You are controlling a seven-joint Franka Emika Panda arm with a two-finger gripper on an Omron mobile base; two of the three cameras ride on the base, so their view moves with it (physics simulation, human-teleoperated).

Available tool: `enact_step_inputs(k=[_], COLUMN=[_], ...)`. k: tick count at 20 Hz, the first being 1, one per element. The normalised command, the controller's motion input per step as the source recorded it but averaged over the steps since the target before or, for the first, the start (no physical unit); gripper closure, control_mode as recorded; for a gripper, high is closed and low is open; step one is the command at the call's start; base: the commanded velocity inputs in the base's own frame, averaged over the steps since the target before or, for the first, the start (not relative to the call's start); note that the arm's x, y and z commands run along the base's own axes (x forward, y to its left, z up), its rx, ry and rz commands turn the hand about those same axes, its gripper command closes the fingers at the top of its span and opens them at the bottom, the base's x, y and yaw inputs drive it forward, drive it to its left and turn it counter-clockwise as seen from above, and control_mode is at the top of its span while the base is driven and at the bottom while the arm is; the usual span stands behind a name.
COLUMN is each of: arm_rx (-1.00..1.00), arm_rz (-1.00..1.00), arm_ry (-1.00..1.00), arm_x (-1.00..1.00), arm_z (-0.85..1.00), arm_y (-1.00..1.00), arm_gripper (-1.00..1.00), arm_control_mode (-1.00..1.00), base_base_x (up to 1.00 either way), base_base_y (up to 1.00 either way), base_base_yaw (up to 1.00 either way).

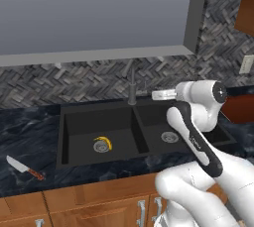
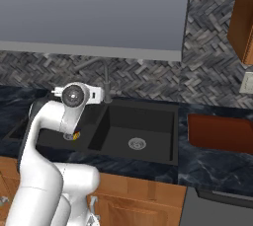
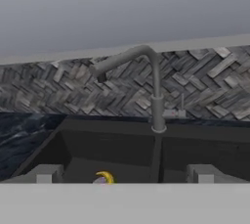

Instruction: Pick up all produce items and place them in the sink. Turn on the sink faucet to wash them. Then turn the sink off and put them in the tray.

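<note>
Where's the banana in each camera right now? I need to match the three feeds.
Left base view: the banana lies in the sink's left basin, curled round the drain.
Right base view: just a yellow sliver shows by the left basin's drain; the arm covers the rest.
Hand view: it sits bottom centre, on the basin floor.
Shared landmark: the faucet, behind the basin divider.

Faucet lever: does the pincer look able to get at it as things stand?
Probably yes. The slim dark grey metal faucet stands straight ahead of the open pincer, with nothing between; the small yellow banana lies lower in the basin.
</note>
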Motion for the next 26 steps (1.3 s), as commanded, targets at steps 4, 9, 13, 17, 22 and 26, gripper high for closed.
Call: enact_step_inputs(k=[4, 9, 13, 17, 22, 26], arm_rx=[0.01, 0.01, 0.00, 0.00, 0.00, 0.00], arm_rz=[0.03, 0.03, 0.02, 0.03, 0.02, 0.00], arm_ry=[-0.07, 0.00, 0.04, 0.09, 0.16, 0.17], arm_x=[0.38, 0.85, 0.91, 0.62, 0.49, 0.43], arm_z=[0.04, 0.08, 0.07, 0.00, -0.06, -0.14], arm_y=[-0.64, -0.37, -0.17, -0.20, -0.27, -0.19], arm_gripper=[-1.00, -1.00, -1.00, -1.00, -1.00, -1.00], arm_control_mode=[-1.00, -1.00, -1.00, -1.00, -1.00, -1.00], base_base_x=[0.00, 0.00, 0.00, 0.00, 0.00, 0.00], base_base_y=[0.00, 0.00, 0.00, 0.00, 0.00, 0.00], base_base_yaw=[0.00, 0.00, 0.00, 0.00, 0.00, 0.00])
